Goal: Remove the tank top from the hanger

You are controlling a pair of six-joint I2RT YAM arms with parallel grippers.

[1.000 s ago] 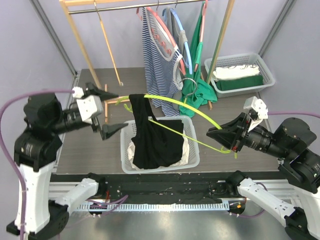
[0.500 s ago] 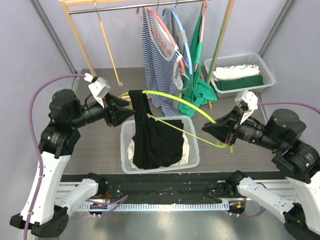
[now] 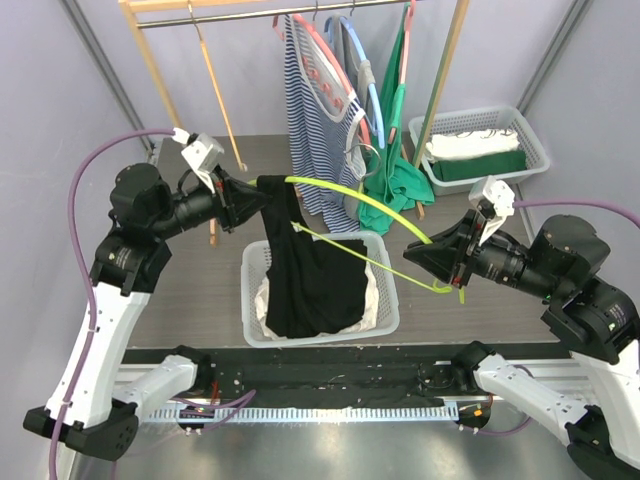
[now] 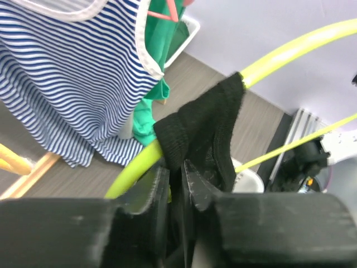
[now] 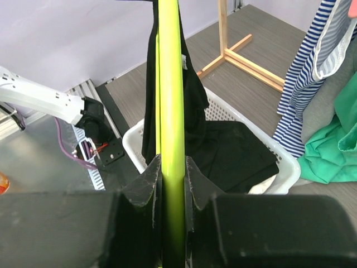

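My left gripper, wide a second ago, has clenched the tank top strap at ten o'clock; my right gripper clamps the hanger; the garment drapes into the basket; peeling can begin.

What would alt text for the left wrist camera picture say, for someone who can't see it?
The left gripper pinches the black strap of a tank top where it loops over a yellow-green hanger. Behind hang a blue-and-white striped top and a green garment.
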